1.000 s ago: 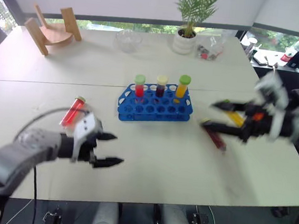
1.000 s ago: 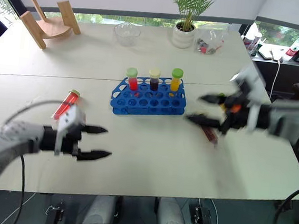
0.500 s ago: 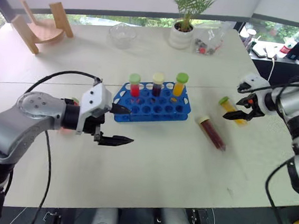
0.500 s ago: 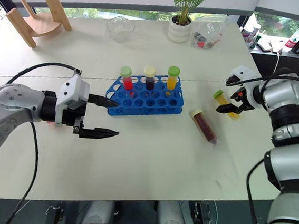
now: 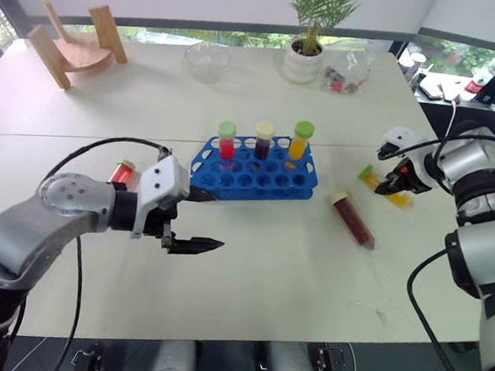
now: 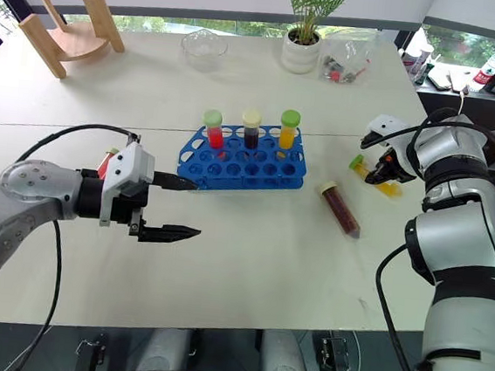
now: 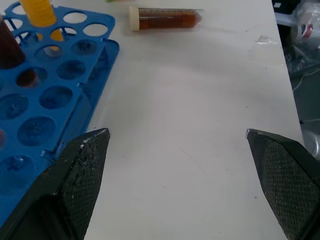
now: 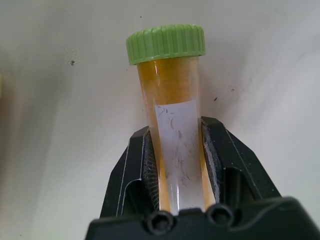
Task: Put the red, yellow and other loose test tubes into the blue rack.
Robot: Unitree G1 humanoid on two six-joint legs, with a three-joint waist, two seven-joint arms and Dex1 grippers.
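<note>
My right gripper (image 8: 177, 150) clenches the yellow tube (image 8: 172, 120) with its green cap, low on the white table (image 5: 244, 317) at three o'clock from the blue rack (image 5: 253, 170). My left gripper (image 5: 200, 220) hangs released, fingers wide, at the rack's seven o'clock. A brown tube (image 5: 353, 220) lies loose at four o'clock; a red tube (image 5: 122, 172) rests at nine o'clock.

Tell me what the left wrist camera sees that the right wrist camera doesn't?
Left wrist view: the blue rack, a brown tube lying on the table, and the left gripper open over bare table. Right wrist view: the right gripper shut on a yellow tube with a green cap. Both: the white table and black fingers.
</note>
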